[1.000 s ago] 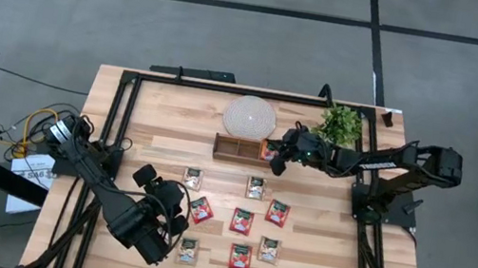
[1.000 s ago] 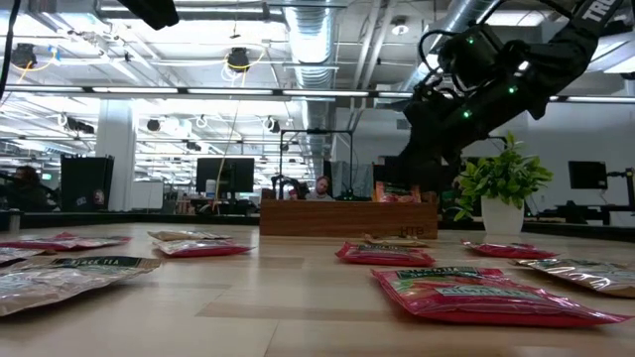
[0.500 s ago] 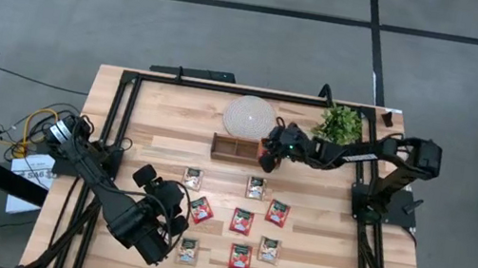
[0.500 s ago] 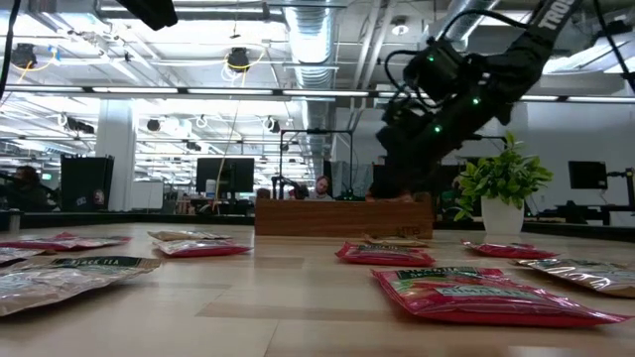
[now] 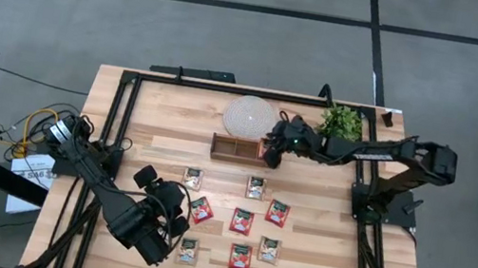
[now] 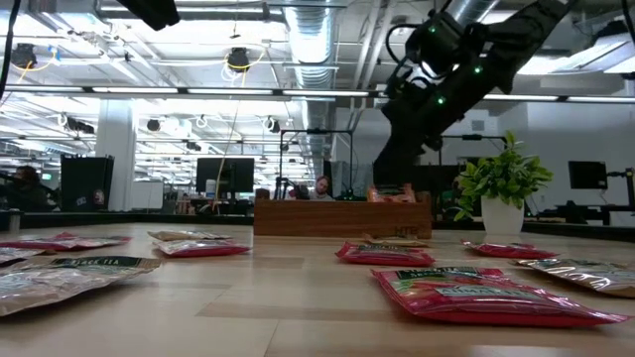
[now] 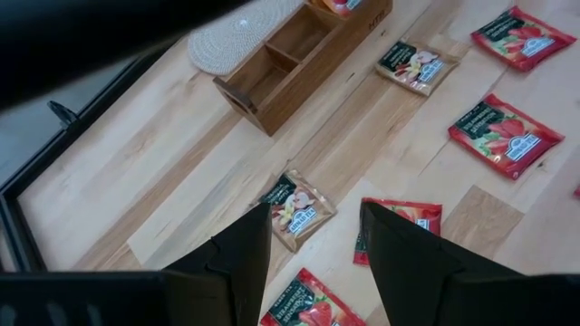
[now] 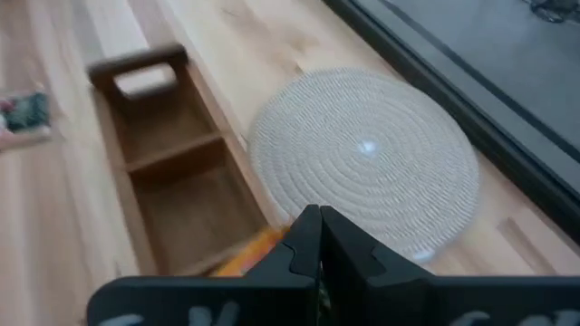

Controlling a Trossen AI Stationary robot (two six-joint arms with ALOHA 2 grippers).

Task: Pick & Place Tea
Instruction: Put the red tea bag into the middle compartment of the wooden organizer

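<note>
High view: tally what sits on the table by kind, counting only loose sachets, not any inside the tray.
Tea sachets loose on the table: 8
Wooden tray: 1
Round woven mat: 1
Potted plant: 1
Total: 11

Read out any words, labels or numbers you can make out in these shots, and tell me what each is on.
"...ACK TEA", probably "BLACK TEA": on the pale sachet nearest the camera in the low view.
Labels on the red sachets: too blurred to read.
Small mark on the front of the wooden tray: too small to read.
Print on the paper beside the table: unreadable.
</note>
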